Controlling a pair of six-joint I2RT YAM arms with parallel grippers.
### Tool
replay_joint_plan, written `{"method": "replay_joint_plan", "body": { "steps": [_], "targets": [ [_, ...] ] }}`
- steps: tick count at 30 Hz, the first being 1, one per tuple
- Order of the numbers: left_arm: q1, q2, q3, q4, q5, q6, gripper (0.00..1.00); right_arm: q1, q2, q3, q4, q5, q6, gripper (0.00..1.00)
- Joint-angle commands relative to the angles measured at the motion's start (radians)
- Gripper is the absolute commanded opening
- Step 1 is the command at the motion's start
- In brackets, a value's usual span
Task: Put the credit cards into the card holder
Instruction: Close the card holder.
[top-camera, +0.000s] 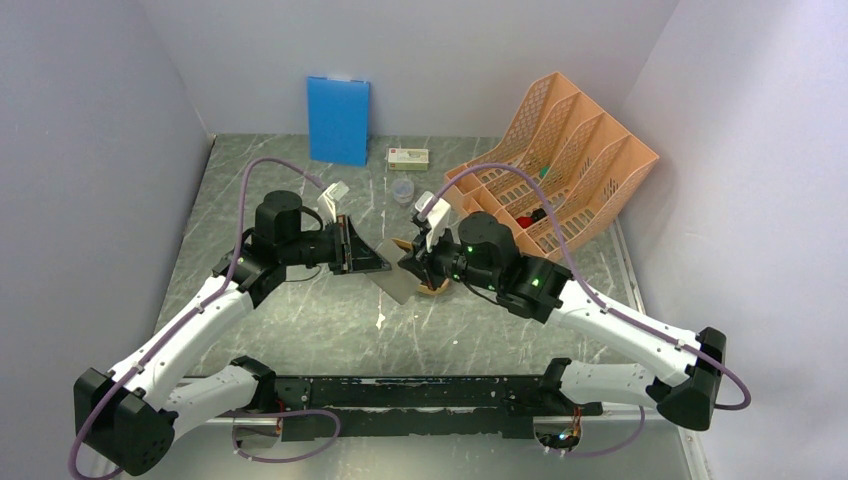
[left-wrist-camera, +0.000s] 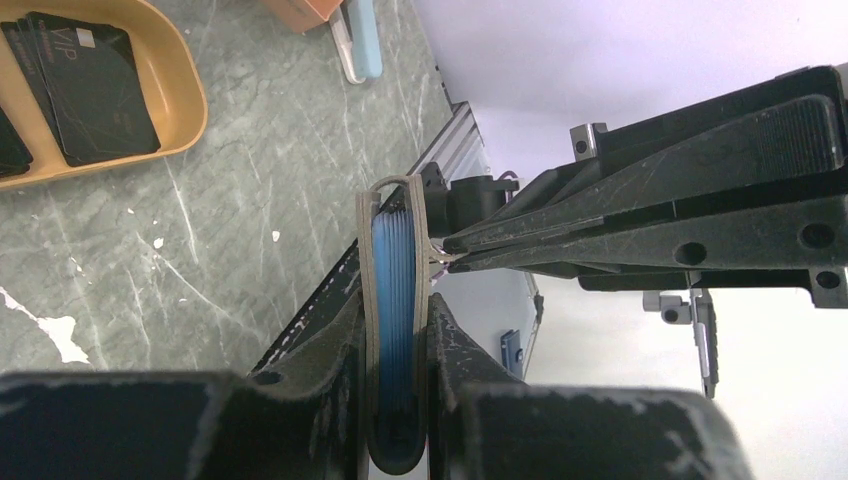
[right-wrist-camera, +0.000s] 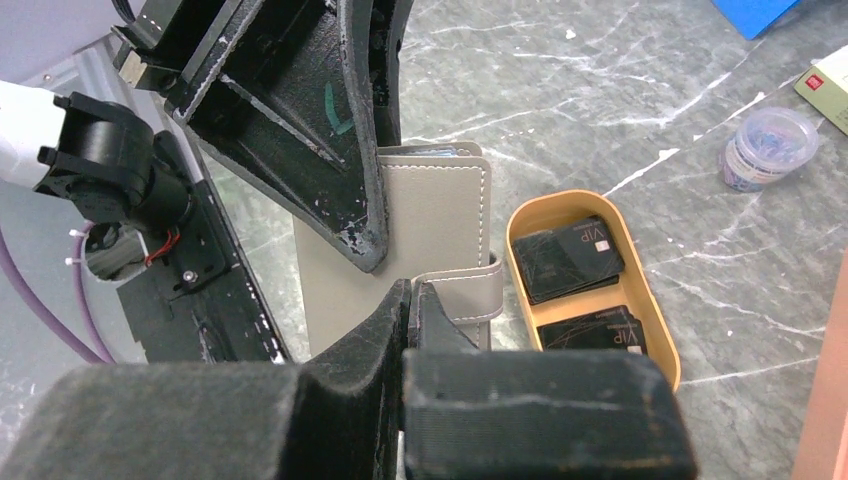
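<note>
The left fingers (left-wrist-camera: 322, 345) pinch the card holder (left-wrist-camera: 393, 240) across its thickness. One finger lies on each grey outer face, and the blue inner pockets show edge-on in the slot between them. The holder reaches out past those fingertips towards the right arm. From overhead it reads as a grey panel (top-camera: 396, 281) hanging between the two sets of fingers. Whether its lower edge touches the tabletop (top-camera: 300, 320) I cannot tell.

The right fingers (right-wrist-camera: 360, 335) are pressed together on the holder's closure strap (right-wrist-camera: 470, 290). The strap wraps round the holder's free edge, and its end disappears between their tips. The two arms' fingertips come very near each other here. The left pair grips the holder's body just above and behind the spot where the right pair nips the strap.

The credit cards (right-wrist-camera: 572, 260) lie in a mustard-yellow oval tray (right-wrist-camera: 663, 335) on the tabletop. The tray sits just beyond the right fingertips and off to their right side, below the held holder and close beside it. Two dark stacks printed "VIP" show in the tray, one nearer the right fingers and one farther. None of these cards is in the holder or between any fingers.

Well beyond both sets of fingers, a blue board (top-camera: 338, 120) leans on the back wall. A small white box (top-camera: 408, 157) and a small clear tub (top-camera: 402, 190) lie between the board and the fingers. A peach file rack (top-camera: 560, 150) stands beyond the right fingers, towards the right wall.
</note>
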Motion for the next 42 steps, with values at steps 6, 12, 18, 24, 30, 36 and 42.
{"method": "replay_joint_plan", "body": {
  "steps": [6,12,18,24,30,36,42],
  "targets": [
    [0.004,-0.020,0.015,0.195,0.070,-0.095,0.05,0.044,0.030,-0.031,-0.019,-0.007,0.002,0.00],
    [0.005,-0.022,0.011,0.231,0.080,-0.116,0.05,0.050,0.036,-0.038,-0.027,0.019,-0.010,0.00],
    [0.005,-0.019,0.017,0.188,0.067,-0.089,0.05,0.052,0.008,-0.036,-0.038,0.112,-0.021,0.00],
    [0.005,-0.017,0.016,0.164,0.054,-0.075,0.05,0.053,-0.002,-0.031,-0.049,0.168,-0.024,0.00],
    [0.005,-0.019,0.017,0.150,0.047,-0.064,0.05,0.051,-0.014,-0.040,-0.042,0.160,-0.013,0.00],
    [0.005,-0.022,0.017,0.161,0.048,-0.073,0.05,0.052,-0.016,-0.052,-0.022,0.129,0.006,0.00],
    [0.005,-0.021,0.014,0.154,0.045,-0.067,0.05,0.051,-0.026,-0.068,0.042,0.100,0.051,0.00]
  ]
}}
